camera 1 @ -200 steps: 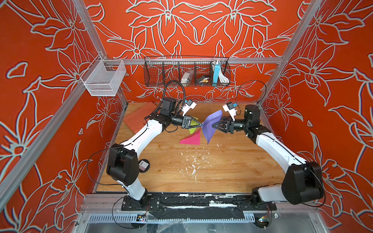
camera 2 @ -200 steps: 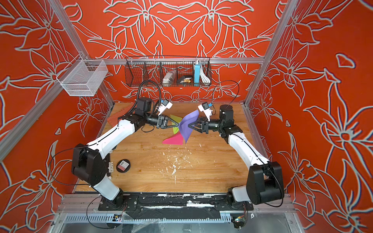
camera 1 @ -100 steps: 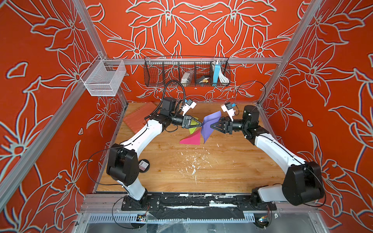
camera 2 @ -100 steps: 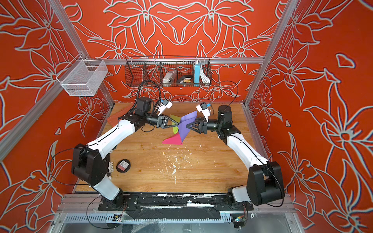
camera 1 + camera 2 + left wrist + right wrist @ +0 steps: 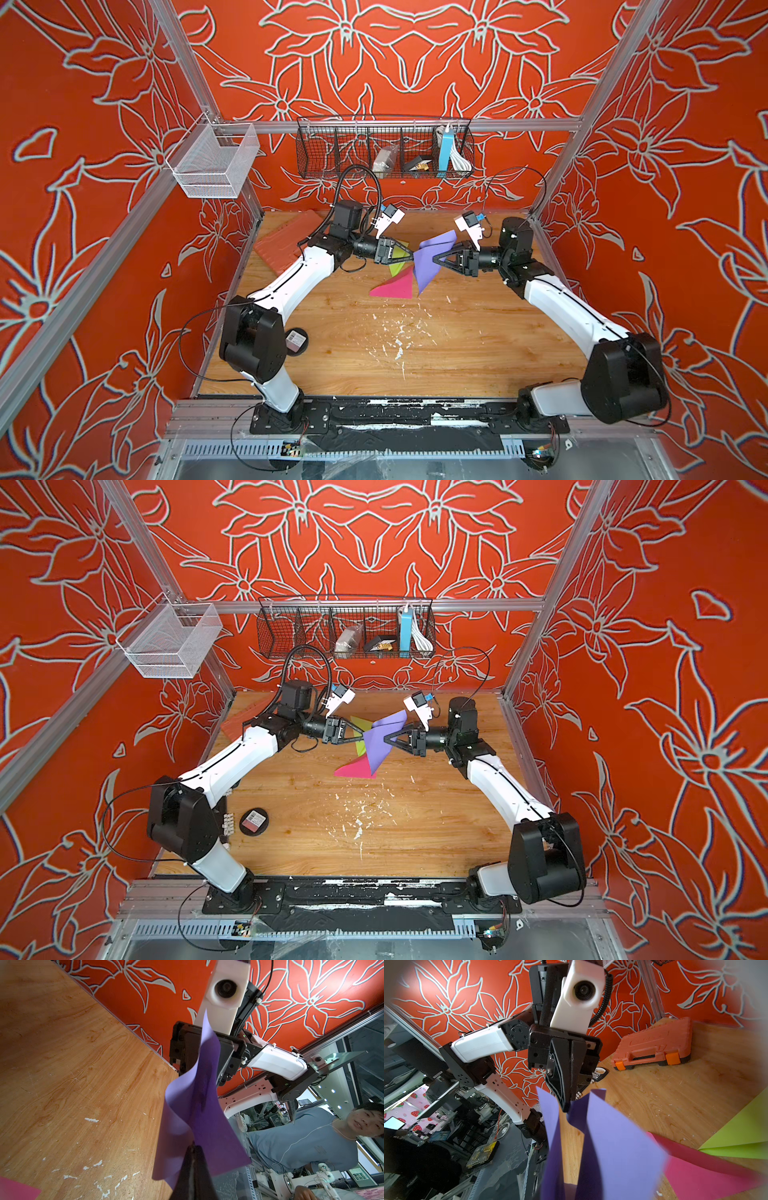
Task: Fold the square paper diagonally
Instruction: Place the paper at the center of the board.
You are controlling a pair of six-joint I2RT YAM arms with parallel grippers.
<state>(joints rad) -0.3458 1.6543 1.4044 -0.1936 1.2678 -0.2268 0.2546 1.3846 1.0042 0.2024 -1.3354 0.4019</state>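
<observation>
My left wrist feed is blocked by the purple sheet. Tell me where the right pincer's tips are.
Observer: In a top view the right pincer has its tips at the purple sheet, facing the left pincer. I cannot tell whether it is clamped.
Operator: Report what lies on the table.
Observer: A green sheet lies on the table beside a pink sheet.
Operator: Name anything else down there.
Observer: An orange case lies at the table's back edge, on the left pincer's side.
</observation>
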